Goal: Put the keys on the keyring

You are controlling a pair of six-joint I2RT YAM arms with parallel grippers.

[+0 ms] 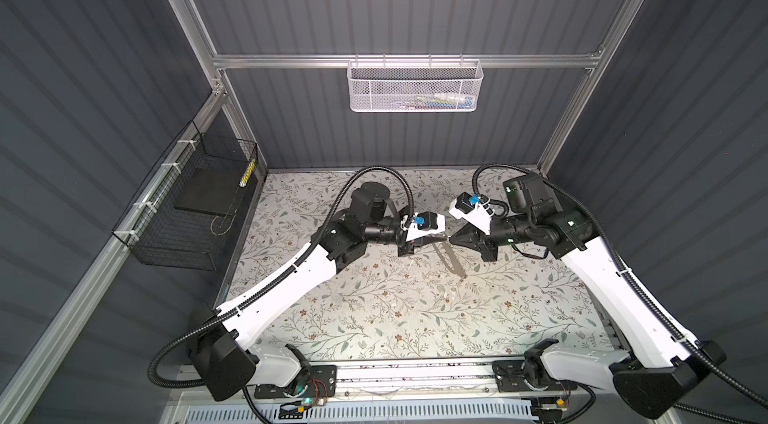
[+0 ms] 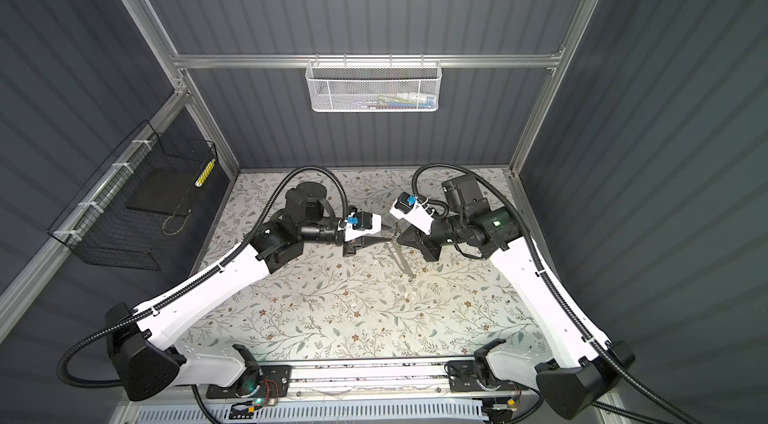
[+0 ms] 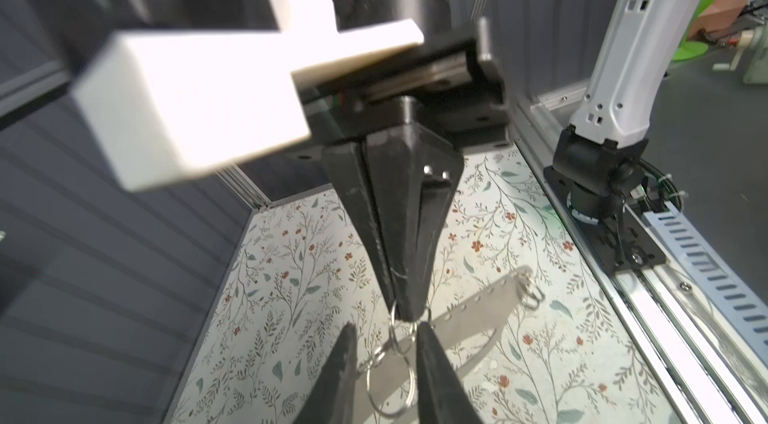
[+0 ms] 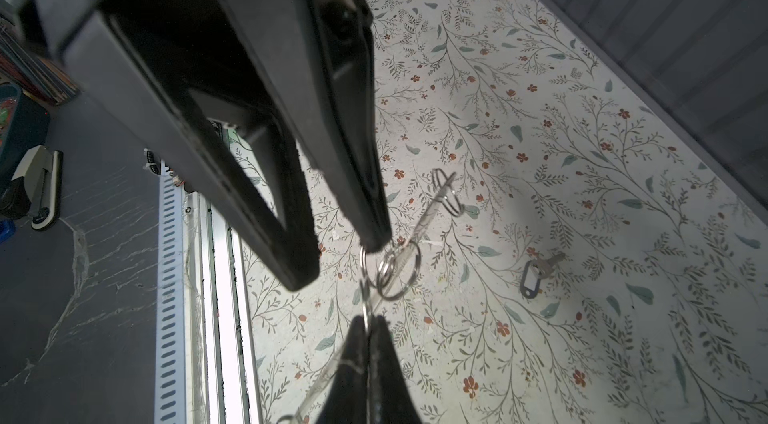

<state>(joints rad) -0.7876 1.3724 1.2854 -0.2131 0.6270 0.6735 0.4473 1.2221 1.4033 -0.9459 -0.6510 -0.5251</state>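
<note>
Steel rings can barely be made out in both top views, where the left tool (image 1: 444, 238) and the right tool (image 1: 453, 238) are met tip to tip above the floral-patterned worktop (image 1: 374, 318). A long flat grey metal strip (image 1: 451, 258) slants away below them.

In the left wrist view, a short chain of steel split rings (image 3: 400, 349) is seen between the left tool's jaws, which stand apart. The right tool (image 3: 409, 311) is pressed together on the uppermost ring. The strip, punched with a row of holes, appears to hang from the chain.

In the right wrist view, the keyring, a thin ring on a small dark-looking plastic tag with a pale label window (image 4: 532, 278), is found lying on the worktop, well apart from both tools. A small silver key (image 4: 551, 264) lies just at its end.

The right pinch should be held steady while the left jaws are closed squarely on one ring only, since a twist is likely to set the strip swinging. The keyring probably has yet to be fetched.
</note>
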